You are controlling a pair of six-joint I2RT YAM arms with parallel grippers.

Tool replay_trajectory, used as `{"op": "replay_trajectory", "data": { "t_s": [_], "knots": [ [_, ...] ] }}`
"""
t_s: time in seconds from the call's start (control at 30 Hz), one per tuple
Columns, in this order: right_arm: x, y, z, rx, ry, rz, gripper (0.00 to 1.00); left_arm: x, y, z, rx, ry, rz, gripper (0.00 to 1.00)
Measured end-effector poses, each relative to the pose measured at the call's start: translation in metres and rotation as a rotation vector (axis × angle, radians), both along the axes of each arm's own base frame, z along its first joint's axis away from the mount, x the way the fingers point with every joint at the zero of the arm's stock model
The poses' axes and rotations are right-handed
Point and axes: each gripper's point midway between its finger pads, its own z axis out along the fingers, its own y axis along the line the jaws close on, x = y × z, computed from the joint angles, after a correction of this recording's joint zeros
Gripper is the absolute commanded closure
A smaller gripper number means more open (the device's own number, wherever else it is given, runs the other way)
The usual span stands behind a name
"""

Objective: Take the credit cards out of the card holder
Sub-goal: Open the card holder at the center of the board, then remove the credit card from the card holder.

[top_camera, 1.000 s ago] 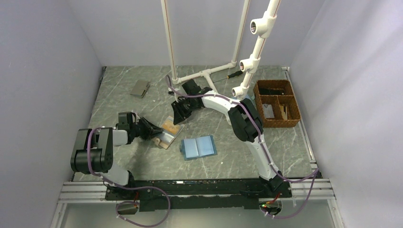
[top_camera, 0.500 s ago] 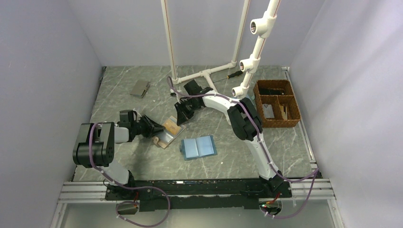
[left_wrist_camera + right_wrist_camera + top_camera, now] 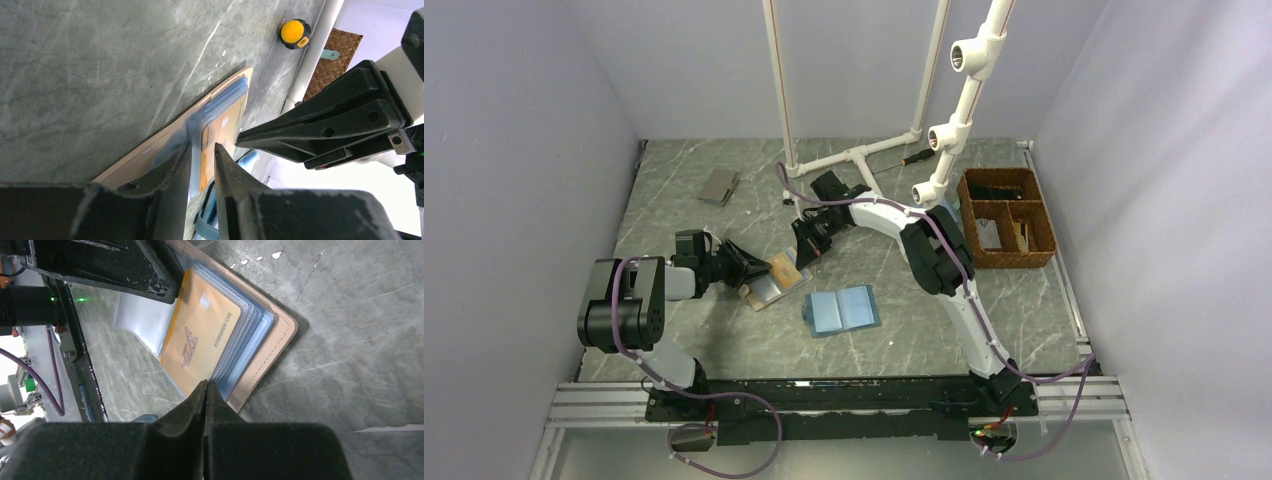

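At the middle of the desk [image 3: 894, 345], left of a light-blue bifold [image 3: 841, 309], the card holder [image 3: 280, 335] lies open with its tan cover down and its blue-grey sleeves fanned upward. The left pincer [image 3: 200, 150] is narrow, part open at the holder's far edge, not yet clamped on it. The right pincer [image 3: 206, 385] has its jaws pressed together at the corner of an orange card [image 3: 205, 340] in the top sleeve, and appears to grip that corner, though the contact is too thin to be sure. The step in hand looks like drawing out the first card. The next move calls for a straight pull along the sleeve's opening while the left side holds firm, so the holder does not drag along.
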Motion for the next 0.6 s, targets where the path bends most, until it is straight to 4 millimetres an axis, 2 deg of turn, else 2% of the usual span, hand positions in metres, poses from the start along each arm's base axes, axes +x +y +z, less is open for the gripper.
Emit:
{"op": "replay_trajectory", "data": {
  "t_s": [0.43, 0.6],
  "knots": [
    [-0.017, 0.004, -0.002, 0.006, 0.117, 0.009, 0.98, -0.004, -0.004, 0.001, 0.014, 0.011, -0.011, 0.72],
    [-0.021, 0.005, -0.002, 0.008, 0.173, 0.001, 0.98, -0.004, -0.006, -0.001, 0.03, 0.008, -0.017, 0.77]
  ]
}}
